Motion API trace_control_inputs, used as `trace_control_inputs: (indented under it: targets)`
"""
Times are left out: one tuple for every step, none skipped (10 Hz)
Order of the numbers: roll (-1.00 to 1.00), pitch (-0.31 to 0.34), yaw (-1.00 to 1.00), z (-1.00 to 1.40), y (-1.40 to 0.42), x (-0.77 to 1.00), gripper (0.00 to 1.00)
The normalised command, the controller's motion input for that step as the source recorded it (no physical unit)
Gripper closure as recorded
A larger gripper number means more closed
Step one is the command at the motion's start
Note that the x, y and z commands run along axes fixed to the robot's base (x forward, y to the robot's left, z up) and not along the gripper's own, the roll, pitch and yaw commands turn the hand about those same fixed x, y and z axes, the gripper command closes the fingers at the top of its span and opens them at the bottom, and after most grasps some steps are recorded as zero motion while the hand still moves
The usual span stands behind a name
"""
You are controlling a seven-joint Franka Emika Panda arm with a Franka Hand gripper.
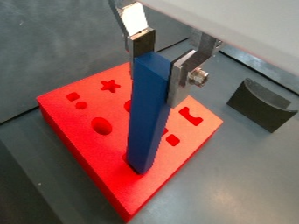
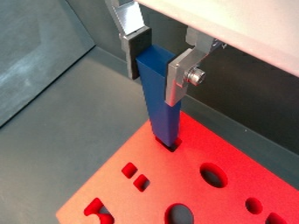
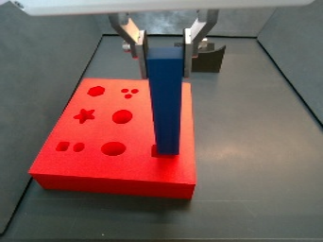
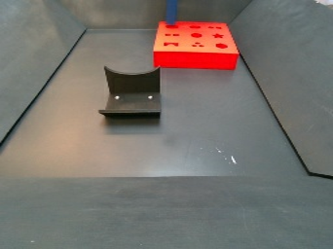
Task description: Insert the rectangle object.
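The blue bar [image 1: 146,114] stands upright with its lower end just above a hole near the edge of the red board [image 1: 82,122]. My gripper [image 1: 160,66] is shut on the bar's top end, one silver finger on each side. Both wrist views show this; in a wrist view the bar [image 2: 163,109] is just above the board [image 2: 233,206] at its rim, held by the gripper [image 2: 160,66]. In a side view the bar [image 3: 165,104] is above the near right corner of the board [image 3: 76,165], with the gripper [image 3: 165,52] at its top. In a side view only the bar's low part [image 4: 170,12] shows, on the far board [image 4: 196,58].
The board has several other shaped holes, among them a star [image 3: 86,116] and round ones. A small dark grey curved holder [image 4: 130,92] stands on the grey floor, apart from the board; it also shows in a wrist view [image 1: 263,103]. Grey walls enclose the floor.
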Motion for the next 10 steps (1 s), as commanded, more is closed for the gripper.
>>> trace_control_inputs:
  targets:
    - [0.06,-0.007,0.00,-0.12,0.00,-0.05,1.00]
    - [0.04,-0.010,0.00,-0.11,0.00,-0.04,1.00]
    - [0.03,-0.010,0.00,-0.11,-0.02,-0.01,1.00]
    - [0.01,-0.011,0.00,-0.12,-0.04,0.00,1.00]
    - [0.01,-0.004,0.02,-0.14,-0.07,0.00,1.00]
    - [0.02,0.000,0.14,-0.24,-0.08,0.10,1.00]
    - [0.00,0.000,0.16,-0.29,-0.08,0.15,1.00]
    - [0.04,0.000,0.15,-0.33,0.00,0.09,1.00]
    - [0.13,0.000,0.20,-0.39,0.00,0.07,1.00]
    - [0.22,0.000,0.26,-0.38,0.00,0.23,1.00]
